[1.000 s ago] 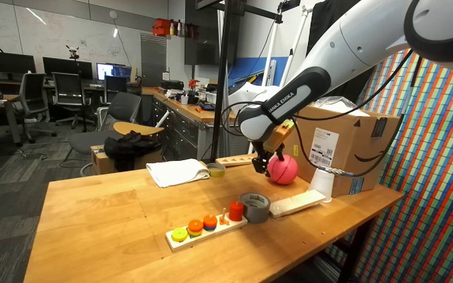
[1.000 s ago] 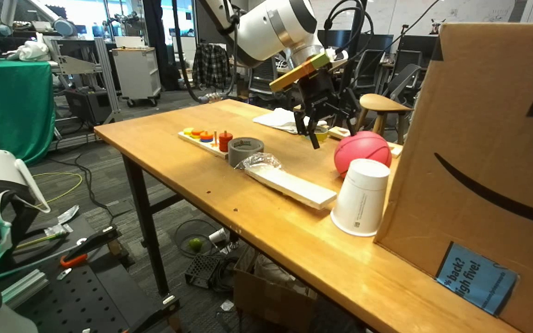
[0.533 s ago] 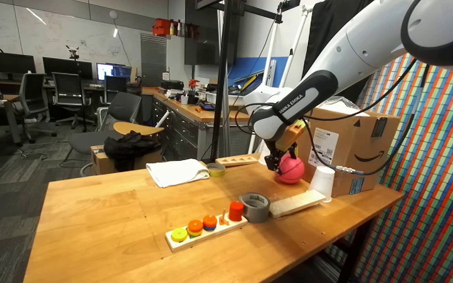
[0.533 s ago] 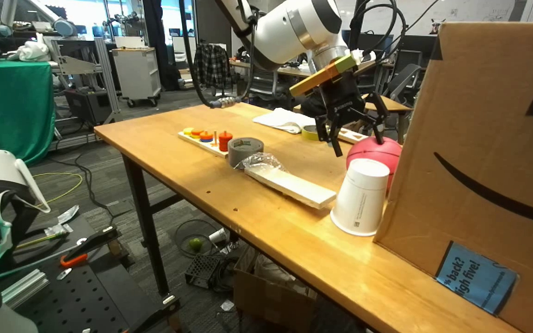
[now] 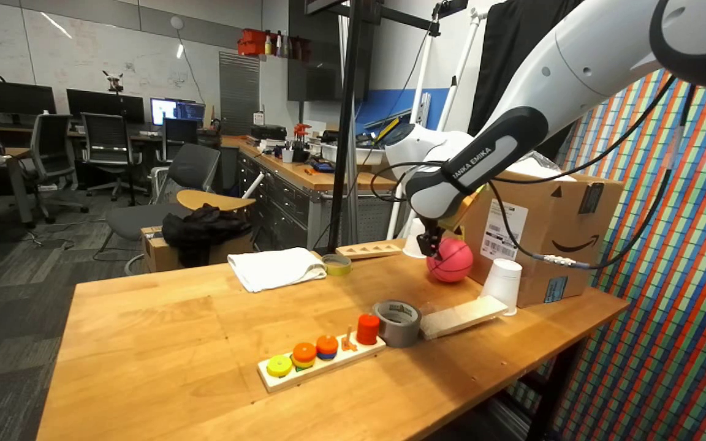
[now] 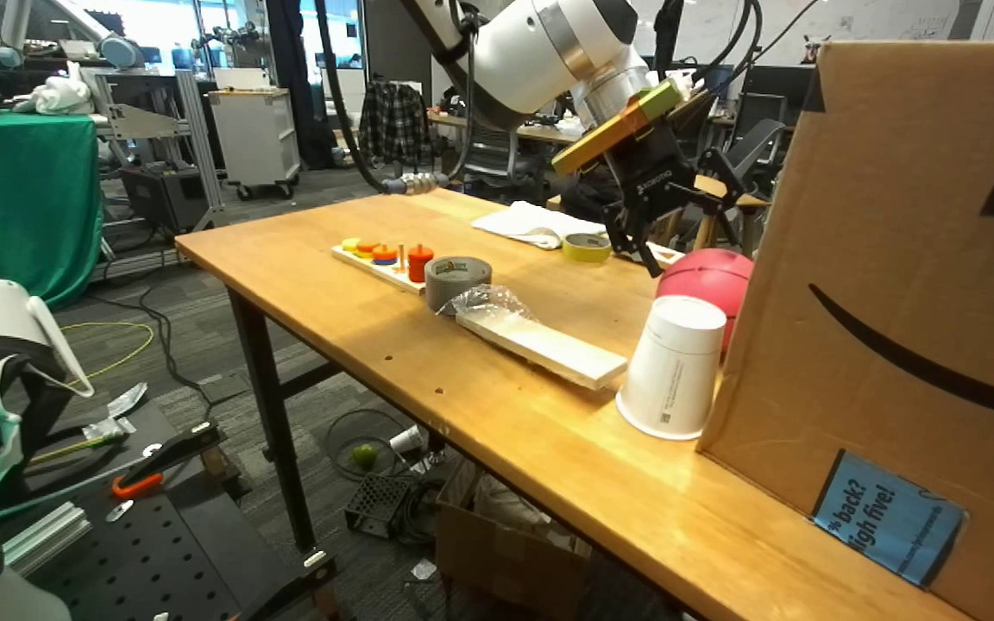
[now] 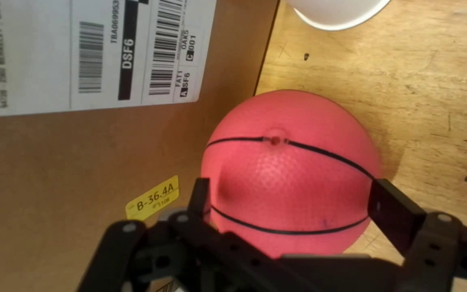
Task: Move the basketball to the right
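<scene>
Pinkish-red basketball [image 7: 290,170] nearer the cardboard box [image 5: 549,220]

Compared with a second ago, the basketball has shifted toward the cardboard box, and in an exterior view the upturned paper cup [image 6: 674,371] hides more of it. The Robotiq gripper [image 7: 290,195] has travelled the same way. Its jaws stand wide apart, one finger on either side of the basketball; whether the pads press on it is hard to tell. The basketball sits on the wooden table [image 5: 163,349], just beside the cardboard box. Dark seam lines cross it; in the wrist view a small valve hole interrupts the upper seam, and a faint bluish mark shows near the lower.
</scene>
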### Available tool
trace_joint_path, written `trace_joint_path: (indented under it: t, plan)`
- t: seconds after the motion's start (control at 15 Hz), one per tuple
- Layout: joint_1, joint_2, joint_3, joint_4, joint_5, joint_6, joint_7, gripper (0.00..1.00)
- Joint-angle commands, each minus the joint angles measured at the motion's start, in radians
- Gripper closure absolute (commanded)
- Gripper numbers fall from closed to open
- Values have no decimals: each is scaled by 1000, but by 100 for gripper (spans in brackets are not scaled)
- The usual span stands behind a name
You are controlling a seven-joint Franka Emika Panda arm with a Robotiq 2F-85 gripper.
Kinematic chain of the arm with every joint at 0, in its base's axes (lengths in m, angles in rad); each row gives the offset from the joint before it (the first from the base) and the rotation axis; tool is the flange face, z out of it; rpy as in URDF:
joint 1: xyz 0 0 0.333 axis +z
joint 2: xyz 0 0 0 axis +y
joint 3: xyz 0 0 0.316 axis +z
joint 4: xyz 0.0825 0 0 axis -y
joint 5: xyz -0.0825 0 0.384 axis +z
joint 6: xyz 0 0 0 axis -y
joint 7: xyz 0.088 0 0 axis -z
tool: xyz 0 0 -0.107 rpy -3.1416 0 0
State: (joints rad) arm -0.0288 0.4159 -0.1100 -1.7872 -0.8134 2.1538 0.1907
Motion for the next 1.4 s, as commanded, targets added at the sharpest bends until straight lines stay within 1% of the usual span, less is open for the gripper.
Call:
trace_joint_path:
  t: [0.0, 0.27, 0.4, 0.53, 0.67, 0.93, 1.07, 1.2, 1.33]
  plan:
    - [29, -92, -17, -115, -132, 58, 57, 0]
    - [26, -148, -1, -201, -240, 71, 108, 0]
    - [22, -172, 7, -235, -268, 73, 125, 0]
    - [19, -195, 18, -266, -272, 82, 131, 0]
    - [22, -226, 36, -303, -256, 103, 131, 0]
    - [52, -340, 105, -419, -233, 237, 127, 0]
    - [74, -379, 142, -456, -218, 293, 111, 0]
    - [93, -397, 171, -474, -168, 326, 81, 0]
    - [107, -402, 190, -486, -93, 344, 43, 0]
